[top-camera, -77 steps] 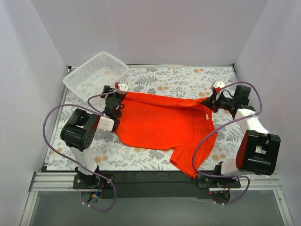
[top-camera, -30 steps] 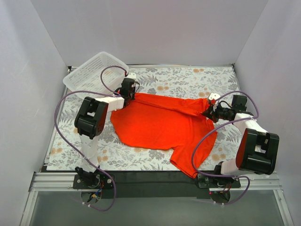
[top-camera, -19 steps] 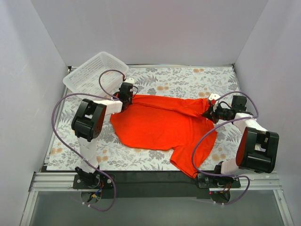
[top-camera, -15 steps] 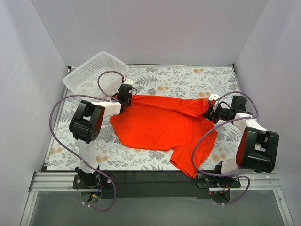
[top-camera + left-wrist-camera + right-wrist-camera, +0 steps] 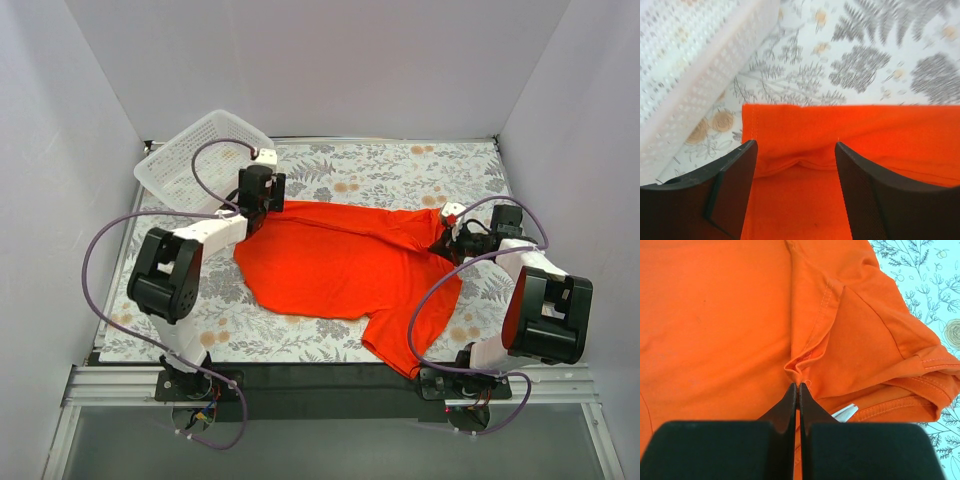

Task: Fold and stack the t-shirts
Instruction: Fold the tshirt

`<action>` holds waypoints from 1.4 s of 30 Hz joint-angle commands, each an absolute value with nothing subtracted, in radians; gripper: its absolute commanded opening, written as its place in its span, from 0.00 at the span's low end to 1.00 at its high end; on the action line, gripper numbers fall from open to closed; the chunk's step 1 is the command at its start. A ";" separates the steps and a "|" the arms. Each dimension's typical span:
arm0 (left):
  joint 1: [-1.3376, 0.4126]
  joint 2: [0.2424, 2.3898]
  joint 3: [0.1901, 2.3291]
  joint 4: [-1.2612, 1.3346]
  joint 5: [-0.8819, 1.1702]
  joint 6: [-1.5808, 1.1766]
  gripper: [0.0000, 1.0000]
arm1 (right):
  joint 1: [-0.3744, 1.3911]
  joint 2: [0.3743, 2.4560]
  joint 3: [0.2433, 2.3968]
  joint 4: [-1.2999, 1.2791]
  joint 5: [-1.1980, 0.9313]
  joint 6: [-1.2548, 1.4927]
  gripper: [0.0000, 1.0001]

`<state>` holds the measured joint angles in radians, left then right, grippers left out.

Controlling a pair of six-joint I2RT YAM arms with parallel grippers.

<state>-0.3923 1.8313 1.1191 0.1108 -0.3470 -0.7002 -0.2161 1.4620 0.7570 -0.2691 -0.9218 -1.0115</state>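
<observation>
One plain orange-red t-shirt [image 5: 345, 260] lies spread on the floral table cloth, partly rumpled at its right side. My left gripper [image 5: 262, 207] is open over the shirt's far left corner; in the left wrist view its fingers [image 5: 735, 180] straddle the hemmed edge [image 5: 795, 150] without holding it. My right gripper [image 5: 441, 240] is shut on a pinch of the shirt's fabric near the collar; in the right wrist view the closed tips [image 5: 799, 388] nip a fold of cloth [image 5: 799, 367], with a white label [image 5: 846, 412] beside them.
A white lattice basket [image 5: 200, 160] stands at the back left, its wall [image 5: 695, 85] close to my left gripper. White walls enclose the table on three sides. Purple cables loop from both arms.
My left gripper moved lower and slightly to the right and now hovers open over the far left corner. My right gripper moved slightly nearer, still pinching fabric.
</observation>
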 commanded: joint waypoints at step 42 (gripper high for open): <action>-0.399 0.888 0.647 -0.052 -0.041 -0.787 0.73 | -0.176 1.916 1.313 -0.187 -0.500 -0.046 0.47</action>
<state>-0.3950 0.8898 0.6327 -0.0452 -0.0669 -0.7860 -0.1932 1.9213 1.2877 -0.1768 -0.5056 -0.0704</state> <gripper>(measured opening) 0.725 0.471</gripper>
